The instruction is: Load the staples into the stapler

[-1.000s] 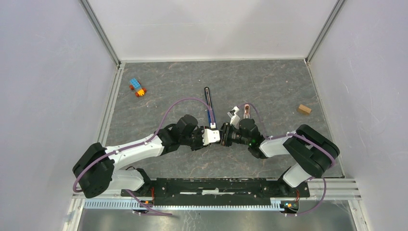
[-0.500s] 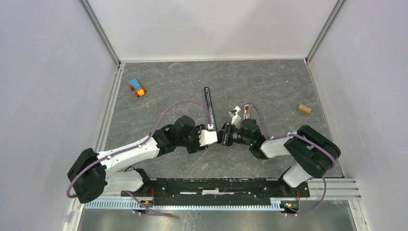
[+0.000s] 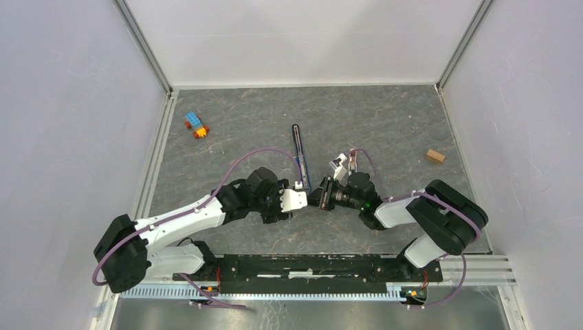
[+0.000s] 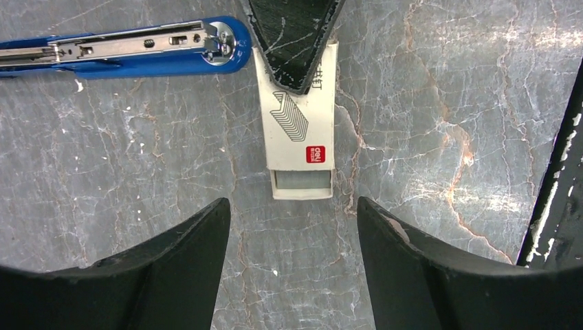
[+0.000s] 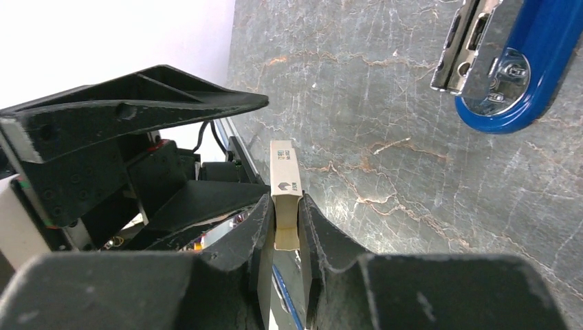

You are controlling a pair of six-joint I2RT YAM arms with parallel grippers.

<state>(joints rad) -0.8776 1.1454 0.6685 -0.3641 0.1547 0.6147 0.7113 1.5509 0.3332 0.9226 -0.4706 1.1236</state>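
From above, your spread left hand (image 3: 295, 200) faces the right hand (image 3: 322, 195) beside the open stapler (image 3: 299, 152); the left wrist shows staples (image 4: 302, 180) peeking from the box (image 4: 300, 130), so pinch them squarely; the right wrist shows that hand pinching the box, so pull straight.

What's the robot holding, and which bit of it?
The right fingers pinch the white staple box at one end. The left fingers hold nothing.
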